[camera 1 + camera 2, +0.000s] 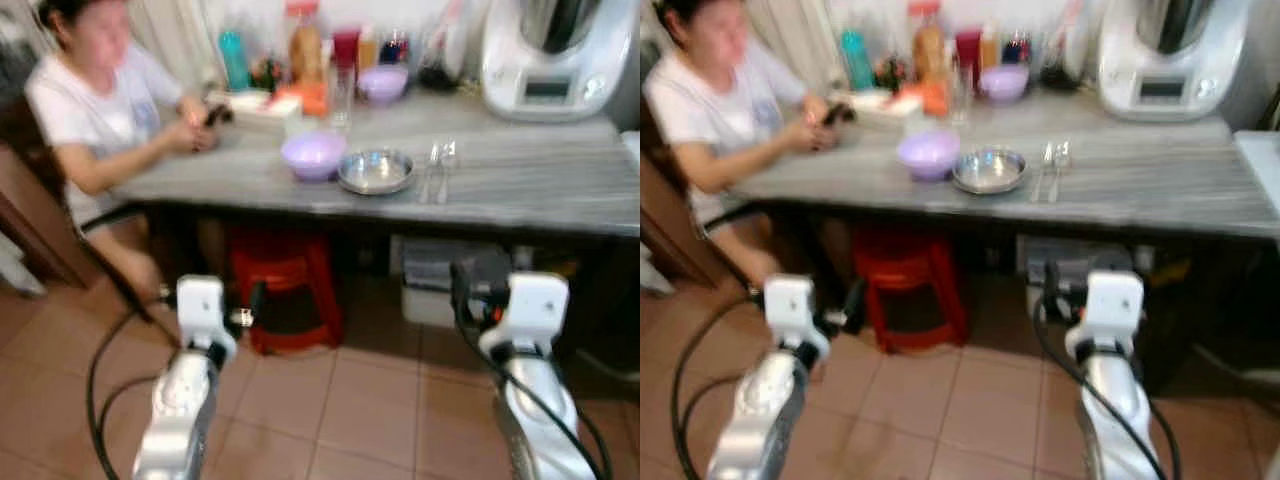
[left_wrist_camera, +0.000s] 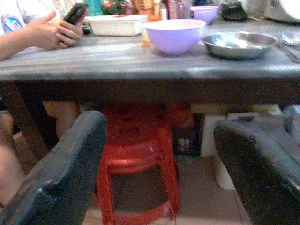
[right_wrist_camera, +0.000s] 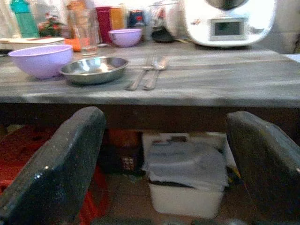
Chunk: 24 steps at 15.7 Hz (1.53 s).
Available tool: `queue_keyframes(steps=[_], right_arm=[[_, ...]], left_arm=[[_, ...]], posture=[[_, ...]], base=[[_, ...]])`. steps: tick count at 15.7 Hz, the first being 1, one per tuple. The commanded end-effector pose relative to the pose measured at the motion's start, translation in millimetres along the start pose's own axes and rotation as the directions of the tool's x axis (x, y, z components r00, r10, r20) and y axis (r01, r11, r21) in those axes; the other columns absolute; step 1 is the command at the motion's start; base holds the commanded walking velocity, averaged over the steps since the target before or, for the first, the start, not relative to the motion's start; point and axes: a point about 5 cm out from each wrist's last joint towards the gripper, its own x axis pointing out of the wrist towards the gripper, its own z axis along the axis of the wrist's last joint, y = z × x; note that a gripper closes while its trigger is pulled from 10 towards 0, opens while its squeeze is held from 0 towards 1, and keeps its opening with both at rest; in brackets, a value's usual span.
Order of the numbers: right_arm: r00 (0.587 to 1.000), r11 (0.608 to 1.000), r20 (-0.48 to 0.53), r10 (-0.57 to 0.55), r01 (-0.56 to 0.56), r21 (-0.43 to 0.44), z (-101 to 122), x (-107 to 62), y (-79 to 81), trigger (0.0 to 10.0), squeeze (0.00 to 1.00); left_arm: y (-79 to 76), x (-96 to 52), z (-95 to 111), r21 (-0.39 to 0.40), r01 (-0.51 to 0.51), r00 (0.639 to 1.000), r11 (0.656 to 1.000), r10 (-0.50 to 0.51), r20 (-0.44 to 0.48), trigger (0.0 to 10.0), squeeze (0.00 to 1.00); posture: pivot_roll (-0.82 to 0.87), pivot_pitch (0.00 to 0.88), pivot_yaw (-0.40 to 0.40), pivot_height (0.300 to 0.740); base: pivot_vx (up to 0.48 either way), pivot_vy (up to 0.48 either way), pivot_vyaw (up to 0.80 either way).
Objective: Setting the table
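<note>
Desk [image 1: 560, 185] ran across the top of the head view, grey and streaky. Over at 10 o'clock a person [image 1: 95, 95] in a white tee sat at its end holding a phone [image 2: 75, 11]. Low at 7 o'clock the left hand [image 2: 157, 164] hung in front of the desk edge, fingers spread wide, nothing in it, with a red stool [image 1: 285, 290] under the desk right past it. Around 12 o'clock sat the lilac bowl [image 1: 313, 154], just beside the steel dish [image 1: 376, 171], then a fork and spoon [image 3: 147, 72] lying side by side at about 1. A second lilac bowl [image 1: 383, 83] sat further back among bottles. Right hand [image 3: 164, 164] at 5 o'clock was also wide open and empty, a white bin [image 3: 185, 180] beyond it. White kitchen machine [image 1: 555, 55] sat at 2 o'clock.
</note>
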Motion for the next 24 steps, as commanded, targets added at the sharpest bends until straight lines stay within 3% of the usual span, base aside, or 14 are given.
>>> queue_keyframes(steps=[1,4,11,13,18,24], right_arm=[[1.0,1.0,0.023,0.009,-0.009,0.001,5,1.2,2.4,10.0,0.0],[0.998,0.996,0.001,0.061,-0.061,0.065,3,-0.2,5.4,10.0,0.0],[0.997,0.997,0.007,0.076,-0.076,0.03,1,0.5,11.4,10.0,0.0],[0.998,0.997,0.013,0.067,-0.068,0.022,2,0.9,10.2,10.0,0.0],[0.995,0.99,-0.006,0.095,-0.094,0.101,2,-0.8,11.2,10.0,0.0],[0.995,0.994,-0.01,0.098,-0.098,0.057,-2,0.5,15.9,10.0,0.0]], left_arm=[[3.9,3.8,7,0.025,0.006,1.0,1.0,-0.007,0.025,10.0,0.0],[1.9,6.2,9,0.019,0.034,0.999,0.999,-0.034,0.035,10.0,0.0],[-7.3,9.1,13,0.003,0.09,0.994,0.996,-0.09,0.058,10.0,0.0],[-8.3,9.3,14,-0.004,0.098,0.993,0.995,-0.098,0.06,10.0,0.0],[-8.6,9.8,14,-0.008,0.103,0.993,0.995,-0.102,0.062,10.0,0.0],[-12.3,9.7,14,-0.019,0.125,0.991,0.992,-0.124,0.057,10.0,0.0]], posture=[[-0.14,0.0,0.118,0.74],[-0.14,0.0,0.116,0.74],[-0.15,0.0,0.12,0.74],[-0.15,0.0,0.12,0.74],[-0.15,0.0,0.122,0.74],[-0.15,0.001,0.124,0.74]], base=[[-0.247,0.0,0.0],[0.0,0.0,0.0],[0.0,0.0,0.0],[0.0,-0.279,0.0],[0.0,-0.301,0.0],[0.0,-0.303,0.0]])
